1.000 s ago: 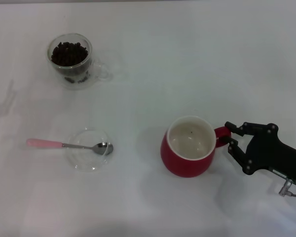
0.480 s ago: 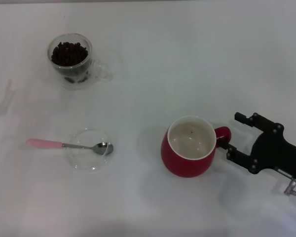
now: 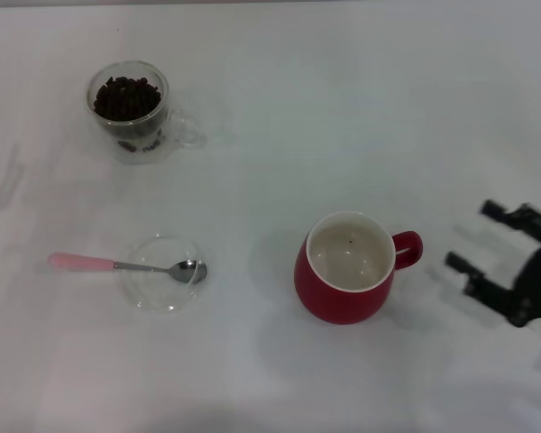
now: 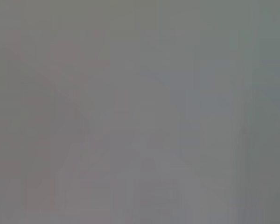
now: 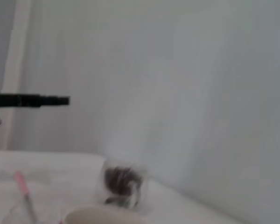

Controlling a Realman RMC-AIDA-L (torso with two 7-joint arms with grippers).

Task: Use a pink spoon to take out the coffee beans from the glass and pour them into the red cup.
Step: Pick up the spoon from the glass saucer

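A: Where are the task's things placed at this moment?

B: The glass is seen at the far left of the bench, with the coffee beans heaped inside it. The pink spoon is laid across a shallow clear dish nearer the robot, its bowl over the dish and its handle pointing out to the left. The red cup is set upright to the right of the dish, well apart from the glass, with its loop handle turned toward the right end effector.

A: And the end effectors?

B: The right end effector is held beside the cup's handle but clear of it, its fingers spread apart and nothing gripped. The left end effector is shown only at the left edge of the right wrist view; nothing can be made out through its wrist camera.

A: Which step is judged to be in hand?

B: No beans appear to have been moved, apart from a dark speck in the cup. The spoon is untouched, so picking it up is taken to be the next step.

A: How should that be done well?

B: The slim pink handle should be gripped near its free end, away from the dish, so that the dish is not dragged. The spoon should be lifted level and its bowl kept upward. Since the cup stands far from the glass, each scoop should be carried slowly and only modestly filled, so that beans are not spilled on the bench.
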